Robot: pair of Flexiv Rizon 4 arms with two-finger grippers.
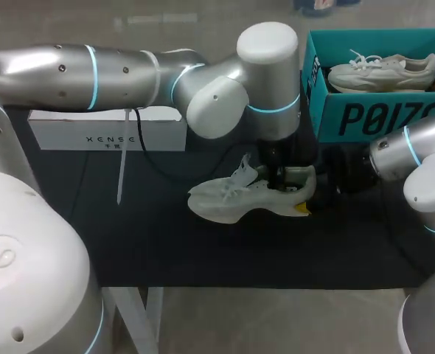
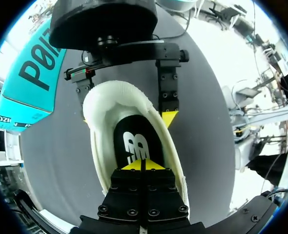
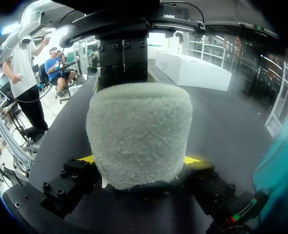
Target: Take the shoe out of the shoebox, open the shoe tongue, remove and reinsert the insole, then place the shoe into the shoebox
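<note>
A white sneaker (image 1: 225, 199) lies on the black table, toe to the left. My left arm reaches in from above, and my left gripper (image 1: 276, 177) dips into the shoe's opening. In the left wrist view its yellow tips (image 2: 141, 165) are shut together right over the black insole (image 2: 134, 144); whether they pinch it is hidden. My right gripper (image 1: 304, 198) clasps the heel from both sides, one yellow-tipped finger (image 2: 169, 119) pressed against the shoe's wall. In the right wrist view the knitted heel (image 3: 139, 131) fills the space between its fingers (image 3: 195, 160).
The teal shoebox (image 1: 365, 118) stands at the back right with a second sneaker (image 1: 383, 71) inside. A long white box (image 1: 107, 129) sits at the back left, and a thin white strip (image 1: 120, 173) hangs in front of it.
</note>
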